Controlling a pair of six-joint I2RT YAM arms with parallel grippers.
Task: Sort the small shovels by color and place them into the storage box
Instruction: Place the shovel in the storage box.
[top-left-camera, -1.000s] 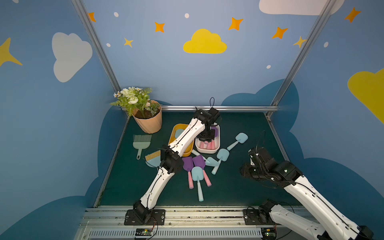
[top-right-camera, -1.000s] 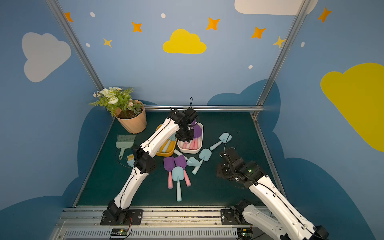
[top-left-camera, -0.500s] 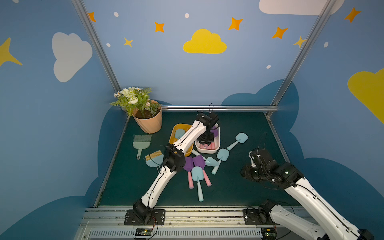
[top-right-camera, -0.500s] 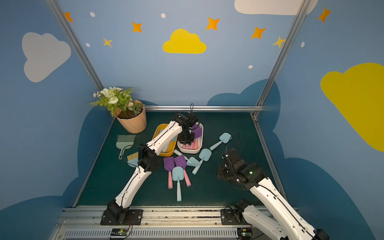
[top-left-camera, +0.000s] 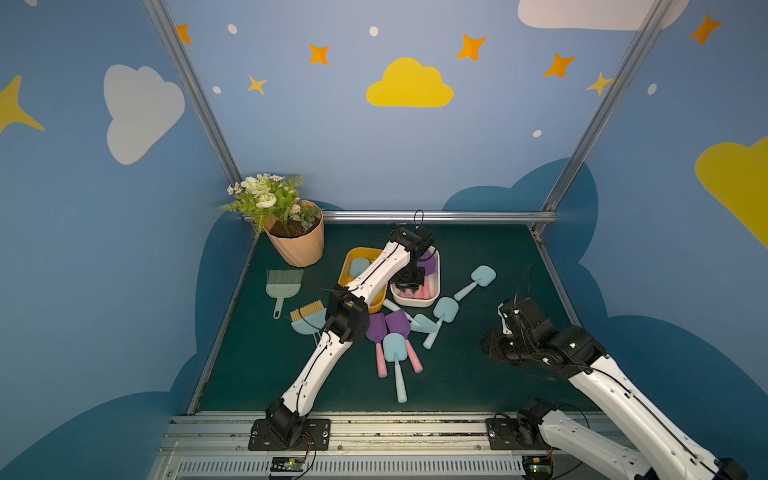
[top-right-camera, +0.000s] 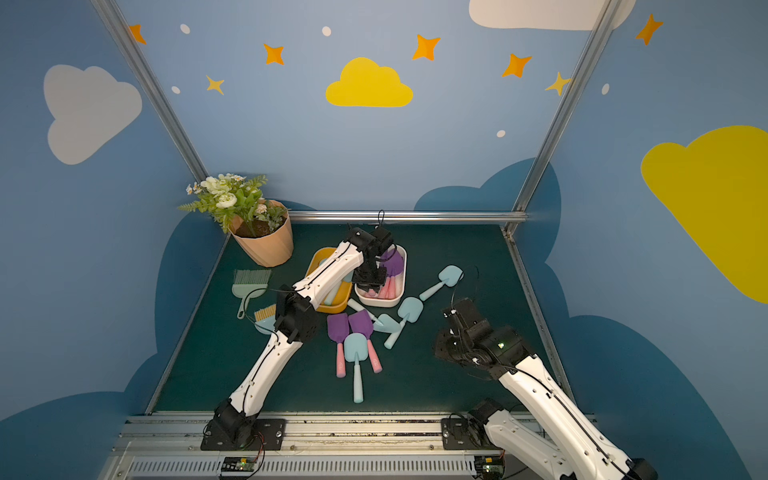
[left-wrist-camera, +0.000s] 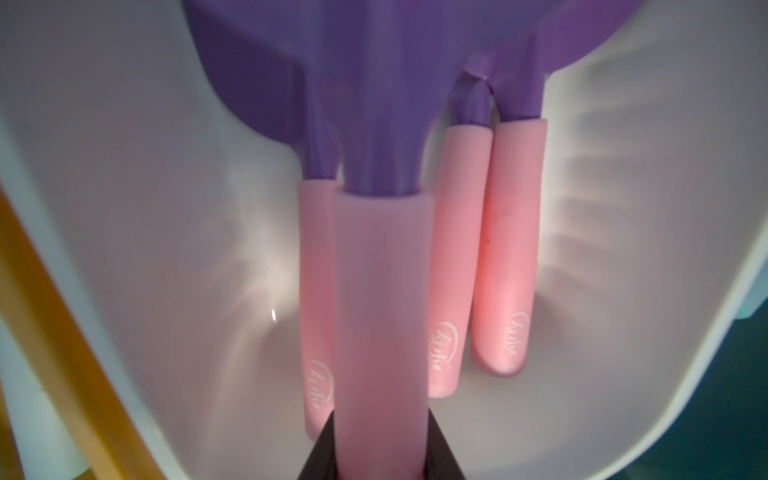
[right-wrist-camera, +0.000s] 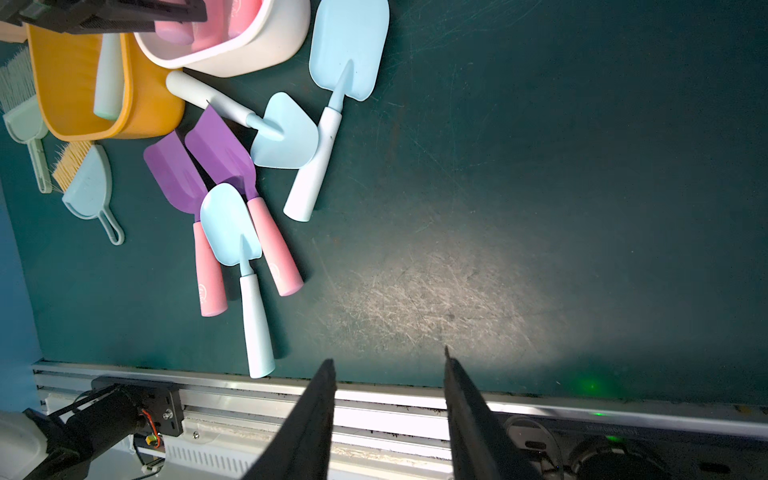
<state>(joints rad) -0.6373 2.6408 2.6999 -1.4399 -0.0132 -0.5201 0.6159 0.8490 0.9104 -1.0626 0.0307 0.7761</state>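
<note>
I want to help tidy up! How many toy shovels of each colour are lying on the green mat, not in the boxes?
Pale blue plastic shovels with mint handles: 4
Purple plastic shovels with pink handles: 2
Total: 6

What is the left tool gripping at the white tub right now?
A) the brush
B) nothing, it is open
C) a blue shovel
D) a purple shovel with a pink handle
D: the left wrist view shows the left tool shut on the pink handle of a purple shovel, over the white tub.
</note>
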